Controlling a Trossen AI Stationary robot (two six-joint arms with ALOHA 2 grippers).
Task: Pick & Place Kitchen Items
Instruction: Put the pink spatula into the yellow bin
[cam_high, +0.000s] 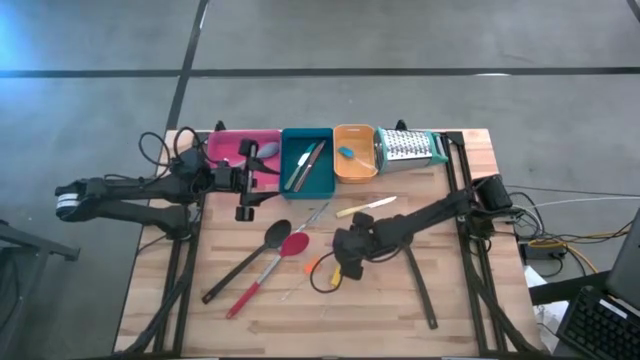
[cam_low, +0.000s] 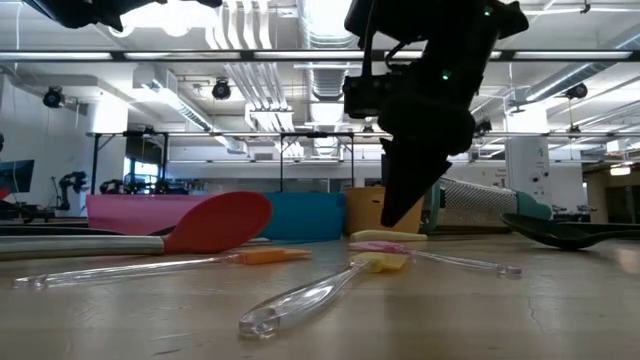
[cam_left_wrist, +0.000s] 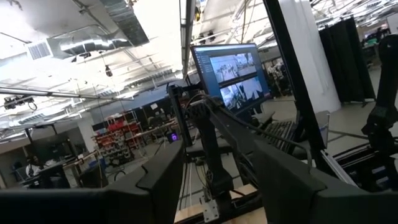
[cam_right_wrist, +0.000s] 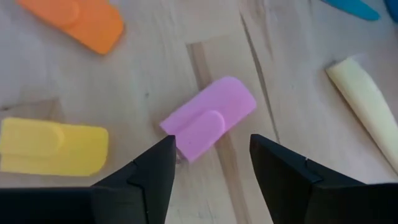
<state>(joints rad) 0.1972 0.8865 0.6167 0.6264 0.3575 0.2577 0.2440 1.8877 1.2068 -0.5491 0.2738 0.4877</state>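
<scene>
Two dark grippers were on the wooden table, and the right gripper (cam_right_wrist: 211, 155) was the busy one, low over the middle of the tabletop with its fingers spread and nothing between them, the small pink silicone spatula head (cam_right_wrist: 208, 124) lying flat on the wood just ahead of the tips. Close by sat a yellow spatula head (cam_right_wrist: 53, 147), an orange one (cam_right_wrist: 78, 22) and a pale cream handle (cam_right_wrist: 367, 106). Over by the pink rectangular tray (cam_high: 228, 147), the left gripper (cam_left_wrist: 214, 180) hung raised, jaws parted and empty. Left of centre lay the red spoon (cam_high: 270, 266) beside the black ladle (cam_high: 250, 258).
</scene>
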